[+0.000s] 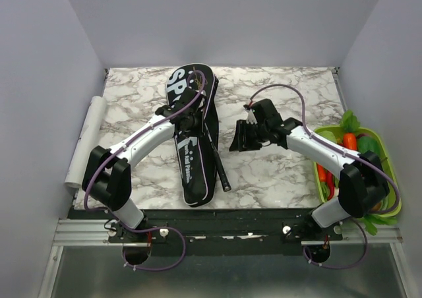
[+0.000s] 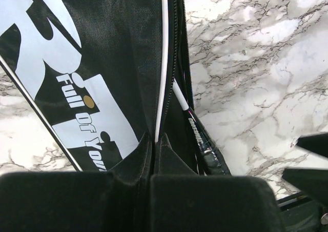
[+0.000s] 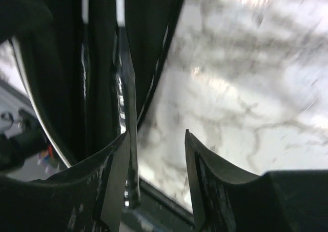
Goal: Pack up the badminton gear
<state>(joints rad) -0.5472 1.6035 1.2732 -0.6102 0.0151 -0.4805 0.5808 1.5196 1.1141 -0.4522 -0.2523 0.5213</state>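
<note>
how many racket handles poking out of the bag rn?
1. A black handle sticks out along the right edge of the bag, toward its near end. A second racket may be hidden inside.

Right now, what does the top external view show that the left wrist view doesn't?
Only top external: the whole length of the black bag, a pale roll at the table's left edge, and a green basket of vegetables on the right. Only left wrist: the left fingers shut on the bag's open edge, and small lettering on the racket shaft inside. Both: bag, racket, marble table.
</note>
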